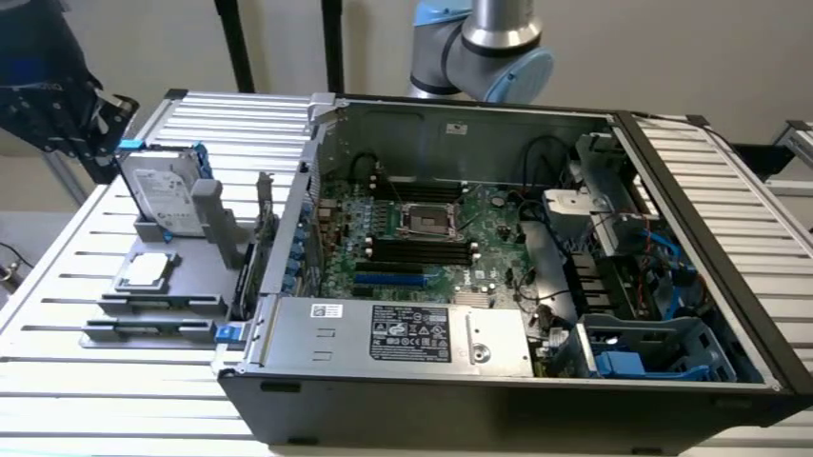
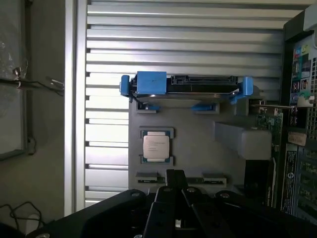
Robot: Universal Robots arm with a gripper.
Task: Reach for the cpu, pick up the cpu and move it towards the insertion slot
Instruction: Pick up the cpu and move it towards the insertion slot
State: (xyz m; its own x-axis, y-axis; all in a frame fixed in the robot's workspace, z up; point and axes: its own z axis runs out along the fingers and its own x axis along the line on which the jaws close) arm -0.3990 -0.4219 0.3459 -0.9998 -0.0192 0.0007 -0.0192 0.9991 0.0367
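Exterior view: cpu [image 1: 144, 271] flat in grey holder [image 1: 193, 281] on desk [image 1: 57, 314], at exterior view's left of open case [image 1: 420, 405]; insertion slot [image 1: 426, 221] on motherboard [image 1: 498, 228], well apart. Wrist view: claw [image 2: 176, 177] pinched shut, empty, near cpu [image 2: 157, 147], not touching; hard drive [image 2: 198, 89] past cpu.

Looking at the cpu [image 1: 147, 269] lying flat on a grey holder [image 1: 197, 274] at the exterior view's left, just beside a hard drive [image 1: 163, 198] standing on edge. Finding the insertion slot [image 1: 429, 221] sitting on the motherboard [image 1: 489, 238] inside the open computer case [image 1: 508, 409], well apart from the cpu. Catching the arm [image 1: 489, 43] hanging behind the case's far wall.
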